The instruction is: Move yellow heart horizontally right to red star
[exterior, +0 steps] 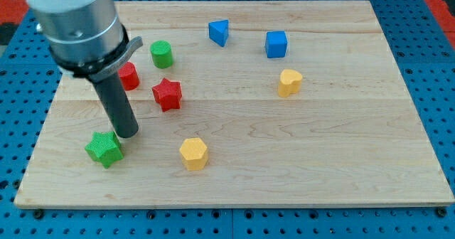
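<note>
tip: my tip (128, 134) sits at the lower left of the frame, just beside the green wooden star block (104, 148), on its upper-right side; contact can't be confirmed.
claw: none fitted, bare rod only, so nothing is clenched or grasped.
target block: yellow wooden heart block (289, 82), right of centre in the upper half, well apart from my tip.
reference: red wooden star block (167, 93), left of centre, roughly level with the heart, a touch lower.
task read: heart already lies right of the star; judgement: it needs a short nudge to line up level and probably closer.
approach: swing round below the yellow wooden hexagon block (193, 153) or between it and the star, come in on the heart's right side, push leftward through its middle so it doesn't spin.
avoid: red wooden cylinder block (129, 76) and green wooden cylinder block (161, 54) near the star; blue wooden triangular block (219, 32) and blue wooden cube block (276, 44) above the heart.
containers: none visible; all blocks lie loose on the pale wooden board (341, 161).
</note>
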Controlling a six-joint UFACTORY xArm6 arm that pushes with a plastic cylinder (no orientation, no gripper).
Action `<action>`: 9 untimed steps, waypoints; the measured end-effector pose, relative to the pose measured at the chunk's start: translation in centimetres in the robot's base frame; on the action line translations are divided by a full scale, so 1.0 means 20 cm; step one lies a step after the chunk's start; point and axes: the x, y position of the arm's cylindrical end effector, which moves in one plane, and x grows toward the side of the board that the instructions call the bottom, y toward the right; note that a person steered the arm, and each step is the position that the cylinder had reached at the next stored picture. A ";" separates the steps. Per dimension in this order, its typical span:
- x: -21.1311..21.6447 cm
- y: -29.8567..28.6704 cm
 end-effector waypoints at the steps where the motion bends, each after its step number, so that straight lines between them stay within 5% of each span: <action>1: -0.17 0.29; 3: -0.64 0.73; 4: -0.65 1.03; 5: -0.49 1.34; 6: -0.58 1.42; 7: -0.33 1.61; 8: -0.01 1.49; 9: -0.13 1.38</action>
